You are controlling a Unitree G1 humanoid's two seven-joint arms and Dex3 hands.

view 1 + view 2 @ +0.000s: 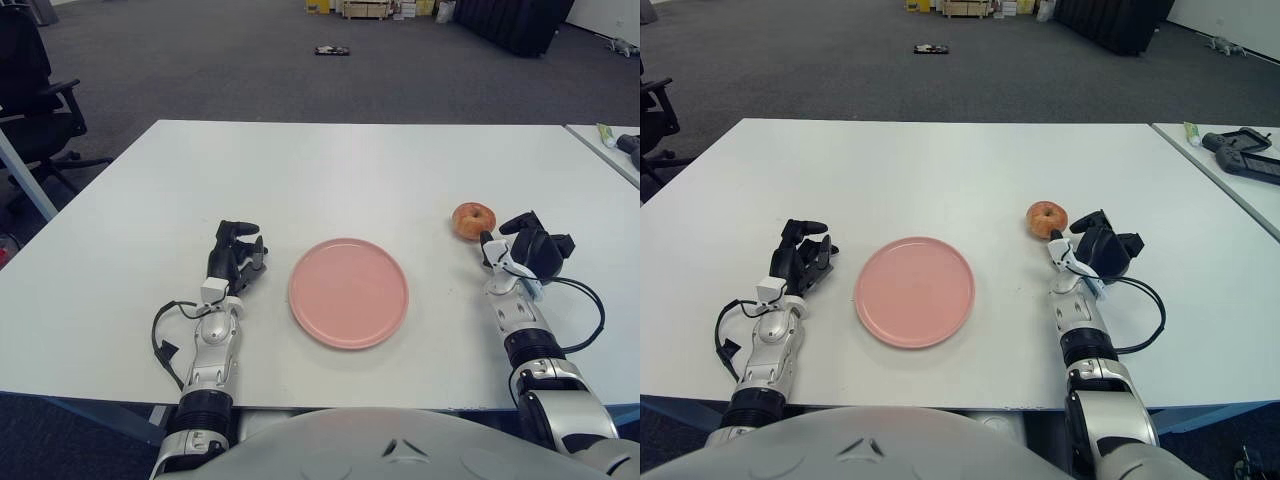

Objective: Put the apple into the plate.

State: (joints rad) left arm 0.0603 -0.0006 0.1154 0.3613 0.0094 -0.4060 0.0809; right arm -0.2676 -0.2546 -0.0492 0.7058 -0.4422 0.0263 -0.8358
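While I watch from my station, one apple sits on the white counter, well to the right of the plate and not in it. It is round, orange-red with a yellowish patch, smooth-skinned, and its dimpled end faces up and a little toward the camera; being round, it shows no clear long axis. I count one plate: a flat, matte pink disc with a low rim, lying near the front middle of the counter, with nothing on it.

My right robot hand shows just beside the apple, on its near right side. Its dark fingers are loosely curled and close around nothing; whether a fingertip touches the fruit I cannot tell. My left robot hand shows just left of the plate, fingers curled in together, holding nothing.

At the far right edge I see a second counter with a dark device on it.
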